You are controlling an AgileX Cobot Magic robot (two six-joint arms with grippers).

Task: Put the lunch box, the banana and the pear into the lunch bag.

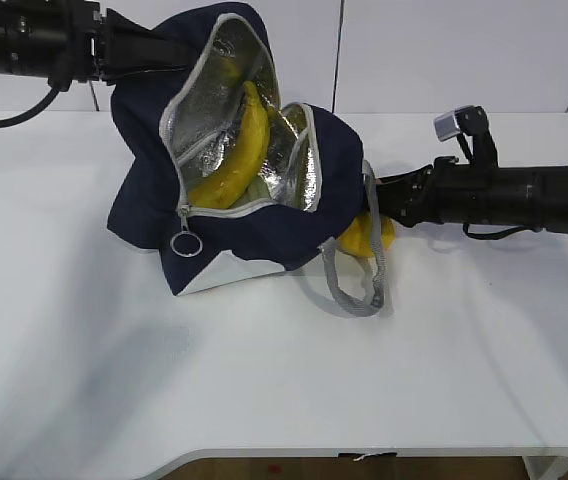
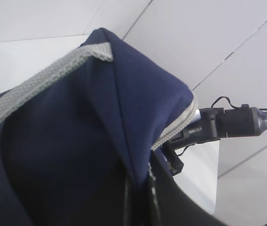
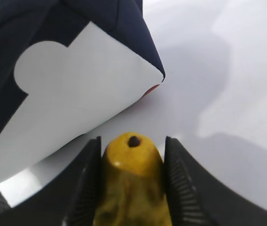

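The navy lunch bag (image 1: 234, 240) lies tipped on the table, its foil-lined mouth facing me. Inside it the banana (image 1: 247, 150) stands curved, and a pale green bit of the lunch box (image 1: 254, 190) shows beneath it. My left gripper (image 1: 176, 50) holds the bag's top flap up, shut on the navy fabric (image 2: 77, 141) that its fingers (image 2: 140, 188) pinch. Behind the bag's right side the yellow pear (image 1: 359, 238) rests on the table. My right gripper (image 3: 132, 141) has both pads pressed against the sides of the pear (image 3: 133, 174), next to the bag's white patch (image 3: 77, 94).
The bag's grey webbing handle (image 1: 374, 290) loops over the table in front of the pear. The metal zipper ring (image 1: 186, 244) hangs at the mouth's lower left corner. White table (image 1: 264, 380) stretches toward the front edge; a white wall stands behind.
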